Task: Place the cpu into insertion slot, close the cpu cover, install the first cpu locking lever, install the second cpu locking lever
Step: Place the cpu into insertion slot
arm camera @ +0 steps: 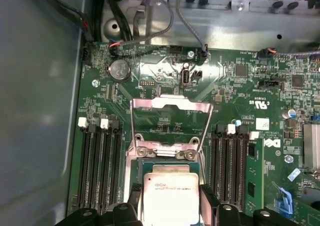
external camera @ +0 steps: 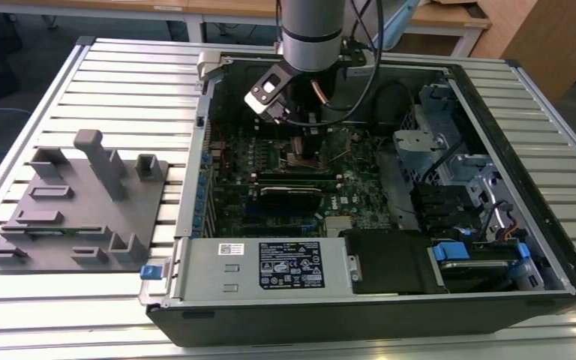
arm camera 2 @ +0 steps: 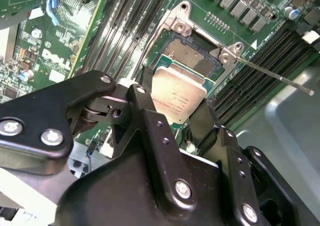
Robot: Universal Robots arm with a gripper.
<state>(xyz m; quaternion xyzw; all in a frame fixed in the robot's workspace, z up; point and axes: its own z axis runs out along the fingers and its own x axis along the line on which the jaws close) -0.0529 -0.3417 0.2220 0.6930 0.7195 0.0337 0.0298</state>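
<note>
You have an open computer case (external camera: 368,321) lying on a slatted metal table (external camera: 128,82), its green motherboard (external camera: 360,204) carrying black memory slots (arm camera: 100,166) and a round coin battery (arm camera: 120,70), a grey labelled box (external camera: 258,266) inside, and a grey moulded fixture (external camera: 73,217) beside the case on the exterior view's left.

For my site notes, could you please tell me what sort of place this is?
Probably a robotics lab or workshop bench: an open computer case lies on a slatted metal table, a robot arm holds a cpu over its motherboard, and wooden desks stand behind.
</note>
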